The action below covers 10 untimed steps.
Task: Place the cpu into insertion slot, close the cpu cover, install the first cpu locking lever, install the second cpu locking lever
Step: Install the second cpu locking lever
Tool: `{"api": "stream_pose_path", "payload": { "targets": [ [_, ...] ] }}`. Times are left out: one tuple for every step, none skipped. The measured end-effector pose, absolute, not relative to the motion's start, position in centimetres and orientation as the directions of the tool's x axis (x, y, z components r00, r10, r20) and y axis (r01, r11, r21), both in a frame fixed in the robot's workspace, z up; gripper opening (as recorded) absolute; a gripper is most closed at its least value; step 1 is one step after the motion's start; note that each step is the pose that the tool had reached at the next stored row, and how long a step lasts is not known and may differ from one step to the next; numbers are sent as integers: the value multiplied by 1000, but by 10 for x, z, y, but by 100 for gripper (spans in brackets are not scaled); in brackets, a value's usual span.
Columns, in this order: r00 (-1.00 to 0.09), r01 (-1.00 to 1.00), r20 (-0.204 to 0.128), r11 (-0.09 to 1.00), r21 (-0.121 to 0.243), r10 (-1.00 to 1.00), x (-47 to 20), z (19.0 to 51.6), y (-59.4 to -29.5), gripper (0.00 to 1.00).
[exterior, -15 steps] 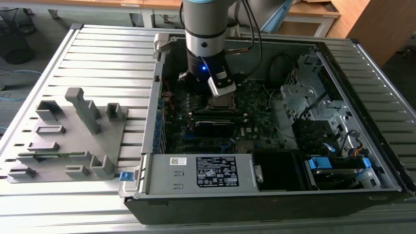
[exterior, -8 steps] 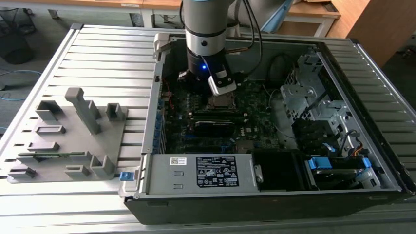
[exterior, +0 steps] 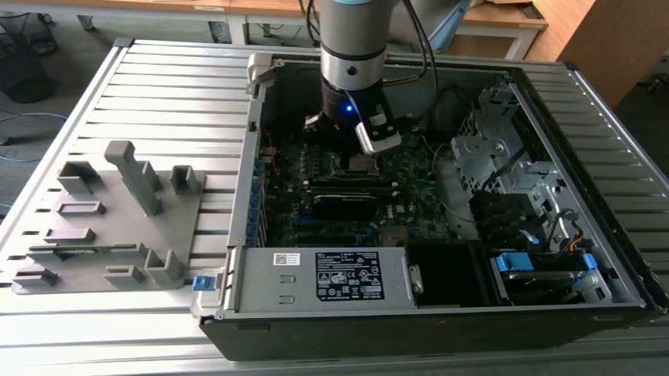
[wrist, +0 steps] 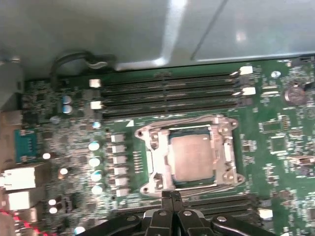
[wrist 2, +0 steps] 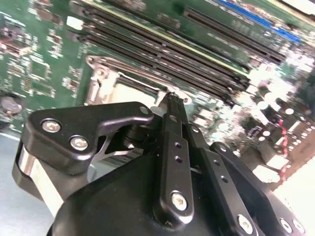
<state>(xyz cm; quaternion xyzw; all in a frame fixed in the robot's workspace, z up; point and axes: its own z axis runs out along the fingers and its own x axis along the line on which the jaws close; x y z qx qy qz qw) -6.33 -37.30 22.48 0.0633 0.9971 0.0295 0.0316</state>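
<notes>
Right now I see the cpu (wrist: pixel 193 158) seated in the insertion slot (wrist: pixel 172 184) at centre frame, with the cpu cover (wrist: pixel 227 152) down around it. My gripper (wrist: pixel 171 195) hangs just beside the socket's edge, fingers pressed together on nothing.

Exterior view: high, angled down, far back, whole open computer case (exterior: pixel 439 196) on slatted bench (exterior: pixel 157 86), my arm (exterior: pixel 353 55) inside. First wrist view: close, near straight down on motherboard (wrist: pixel 275 142). Second wrist view: closer, oblique, past my fingers (wrist 2: pixel 172 105). Both wrist views share cpu cover (wrist: pixel 189 155) and memory slots (wrist: pixel 167 93).
</notes>
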Motion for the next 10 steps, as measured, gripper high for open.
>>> {"api": "stream_pose_path", "payload": {
  "targets": [
    [-990,125,-59,990,63,128,-60,225,-373,11],
    [-990,125,-59,990,63,128,-57,225,-373,11],
    [-990,124,-59,990,63,128,-54,225,-373,11],
    [-990,125,-59,990,63,128,-51,225,-372,11],
    [-990,125,-59,990,63,128,-50,225,-372,11],
    [-990,125,-59,990,63,128,-48,225,-372,11],
    [-990,125,-59,990,63,128,-48,225,-371,11],
    [-990,125,-59,990,63,128,-47,224,-370,11],
    [-990,125,-59,990,63,128,-46,224,-369,11],
    [-990,125,-59,990,63,128,-46,224,-367,11]
  ]
}}
